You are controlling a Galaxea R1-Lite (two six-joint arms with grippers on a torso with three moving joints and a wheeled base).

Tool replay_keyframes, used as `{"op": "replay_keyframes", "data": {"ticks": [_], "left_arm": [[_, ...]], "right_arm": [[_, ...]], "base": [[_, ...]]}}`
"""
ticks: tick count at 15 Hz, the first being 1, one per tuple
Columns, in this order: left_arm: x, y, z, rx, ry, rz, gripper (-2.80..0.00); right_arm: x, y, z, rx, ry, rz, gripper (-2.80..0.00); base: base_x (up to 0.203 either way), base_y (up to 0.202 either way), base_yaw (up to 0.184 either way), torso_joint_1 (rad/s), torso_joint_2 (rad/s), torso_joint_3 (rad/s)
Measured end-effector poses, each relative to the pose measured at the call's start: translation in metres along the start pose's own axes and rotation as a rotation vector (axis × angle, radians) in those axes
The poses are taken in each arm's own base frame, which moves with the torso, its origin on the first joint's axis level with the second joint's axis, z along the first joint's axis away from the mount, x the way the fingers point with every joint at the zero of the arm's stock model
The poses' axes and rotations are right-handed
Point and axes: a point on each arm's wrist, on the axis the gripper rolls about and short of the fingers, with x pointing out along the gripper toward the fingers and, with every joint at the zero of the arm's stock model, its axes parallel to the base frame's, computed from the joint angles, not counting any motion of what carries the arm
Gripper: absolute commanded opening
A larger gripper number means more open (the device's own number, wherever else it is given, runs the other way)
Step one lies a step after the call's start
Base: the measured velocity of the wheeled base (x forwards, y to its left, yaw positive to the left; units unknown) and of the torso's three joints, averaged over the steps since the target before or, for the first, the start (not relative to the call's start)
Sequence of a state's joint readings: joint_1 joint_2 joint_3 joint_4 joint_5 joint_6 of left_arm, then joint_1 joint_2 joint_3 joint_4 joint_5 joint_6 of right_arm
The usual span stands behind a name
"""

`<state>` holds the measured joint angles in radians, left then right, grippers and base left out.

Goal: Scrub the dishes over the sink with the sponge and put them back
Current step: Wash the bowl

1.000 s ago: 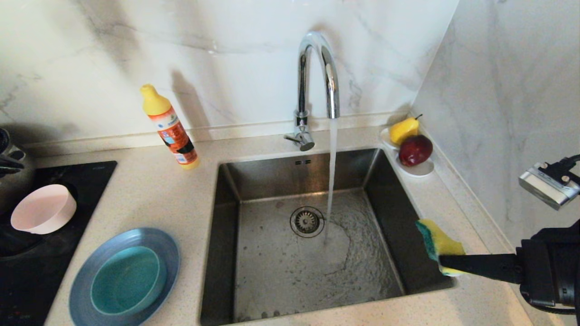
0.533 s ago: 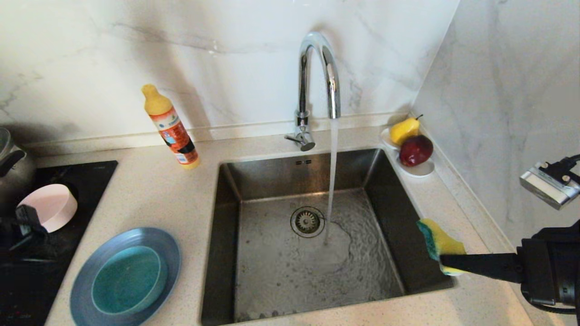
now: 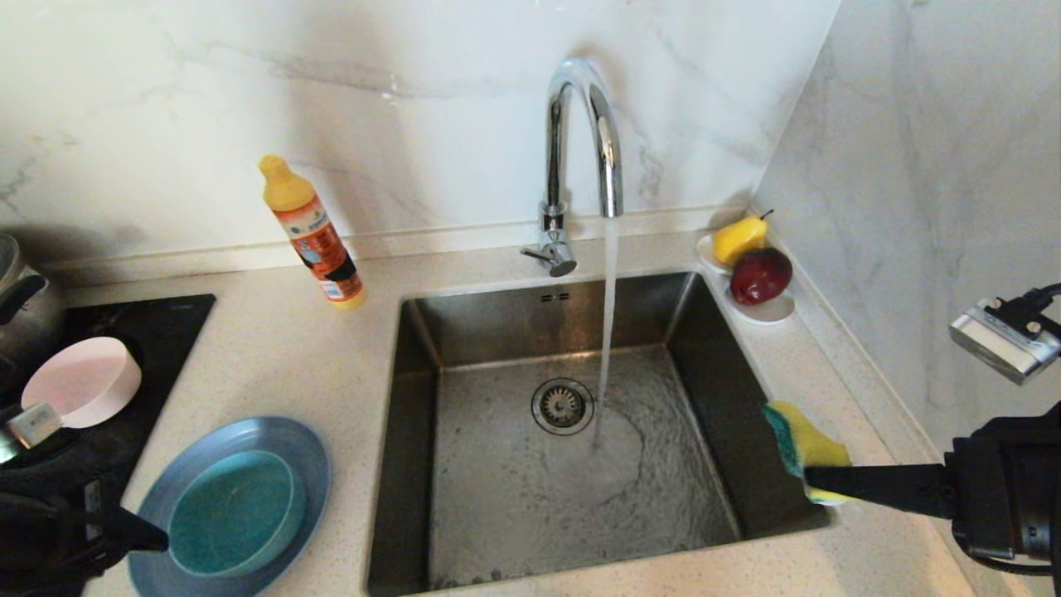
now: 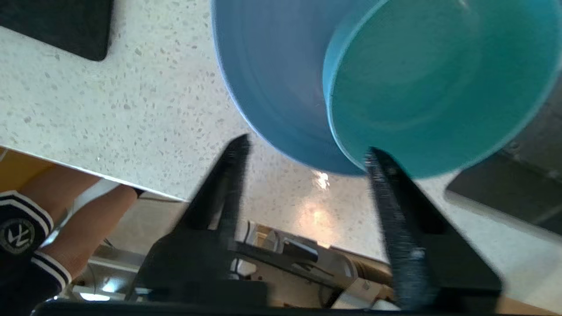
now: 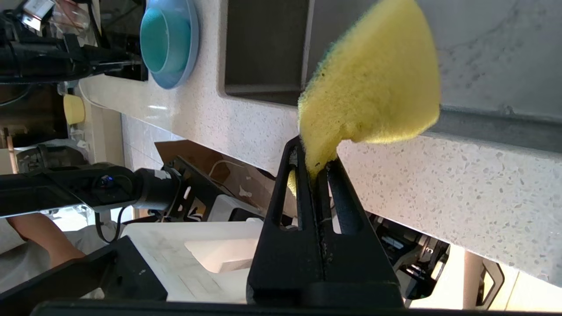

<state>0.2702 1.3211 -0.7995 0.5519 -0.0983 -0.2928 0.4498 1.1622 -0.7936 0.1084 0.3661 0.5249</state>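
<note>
The grey-blue plate (image 3: 308,466) lies on the counter left of the sink (image 3: 547,319), with the teal bowl (image 3: 232,514) standing in it. On the black hob behind them sits the pink bowl (image 3: 83,381). My left gripper (image 3: 149,539) hovers at the plate's near-left rim. Its jaws are open and empty in the left wrist view (image 4: 306,151), just short of the plate (image 4: 272,87) and teal bowl (image 4: 439,79). At the sink's right rim, my right gripper (image 5: 314,162) is shut on the yellow sponge (image 5: 373,79), green side toward the basin (image 3: 804,444).
Water runs from the chrome tap (image 3: 580,141) onto the sink floor beside the drain (image 3: 562,406). An orange detergent bottle (image 3: 311,236) stands at the back of the counter. A white dish (image 3: 771,311) with a pear and an apple sits at the back right corner. A kettle (image 3: 16,307) stands far left.
My left gripper has moved from beside the pink bowl toward the near edge, to the plate's left rim, and its jaws have opened. The right arm and sponge have stayed still.
</note>
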Motion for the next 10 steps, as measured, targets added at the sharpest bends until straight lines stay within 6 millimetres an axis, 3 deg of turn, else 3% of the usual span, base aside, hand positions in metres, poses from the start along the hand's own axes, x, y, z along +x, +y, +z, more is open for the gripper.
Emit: {"op": "replay_keyframes", "data": {"ticks": [10], "left_arm": [[0.053, 0.003, 0.010, -0.035, -0.028, 0.007, 0.00]], "right_arm": [[-0.002, 0.000, -0.001, -0.001, -0.006, -0.001, -2.80]], "base": [[0.000, 0.000, 0.000, 0.000, 0.00, 0.000]]}}
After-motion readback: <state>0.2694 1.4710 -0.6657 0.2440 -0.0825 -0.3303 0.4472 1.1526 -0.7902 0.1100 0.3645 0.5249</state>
